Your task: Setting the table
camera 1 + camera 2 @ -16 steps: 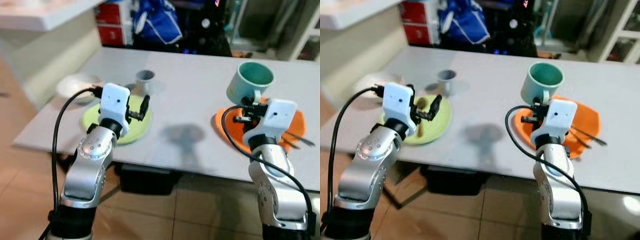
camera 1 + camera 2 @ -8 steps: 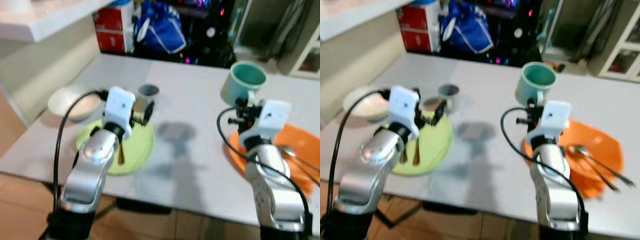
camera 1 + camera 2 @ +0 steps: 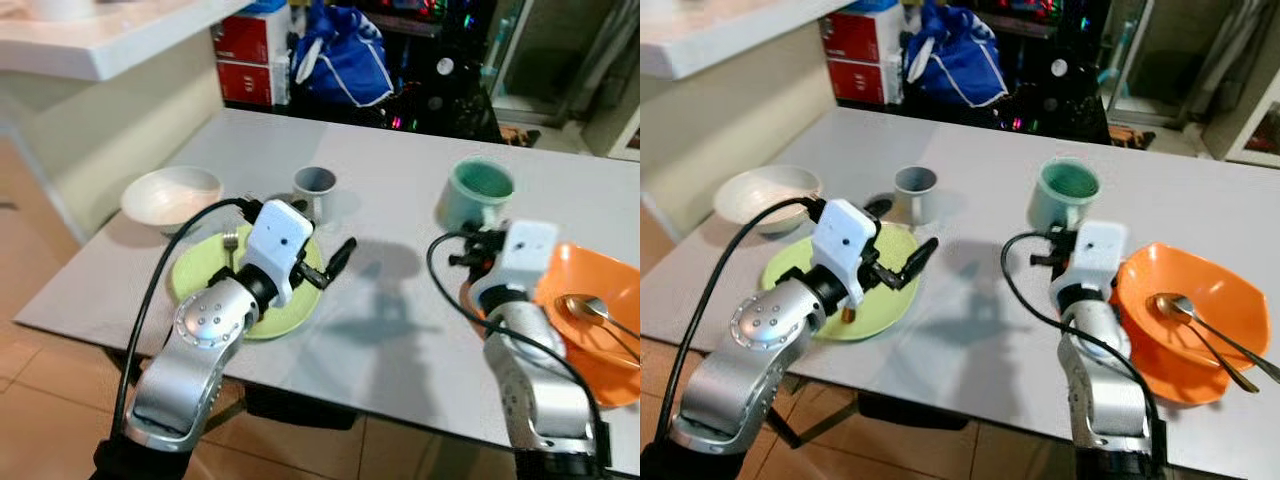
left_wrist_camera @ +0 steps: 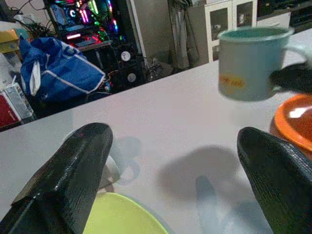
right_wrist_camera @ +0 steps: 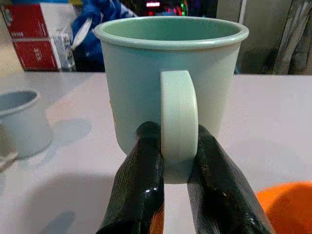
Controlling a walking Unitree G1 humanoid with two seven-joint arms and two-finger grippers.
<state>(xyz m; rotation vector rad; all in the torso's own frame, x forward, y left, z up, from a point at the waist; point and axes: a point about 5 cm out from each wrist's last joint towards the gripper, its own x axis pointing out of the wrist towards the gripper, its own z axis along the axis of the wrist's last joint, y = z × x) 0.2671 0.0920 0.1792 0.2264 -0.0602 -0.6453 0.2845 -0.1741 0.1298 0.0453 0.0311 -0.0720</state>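
Right gripper [image 5: 168,190]: fingers clamped either side of the handle of the pale green mug [image 5: 168,80], which is held upright, rim level, a grip that keeps the mouth up for setting down. In the head views the mug [image 3: 1062,195] sits just ahead of this gripper, above the grey table [image 3: 980,330]. Whether its base touches the table cannot be told. Just to the gripper's right lies the orange bowl holding two utensils [image 3: 1200,335], on an orange plate.

Left gripper [image 3: 335,265]: fingers [image 4: 68,180] spread wide, holding nothing, poised at the right edge of the green plate [image 3: 200,275]. Beyond it stands a small grey cup [image 3: 314,190]; further to its left, a white bowl [image 3: 170,195].

Judgement: mug placement is in hand and not complete.
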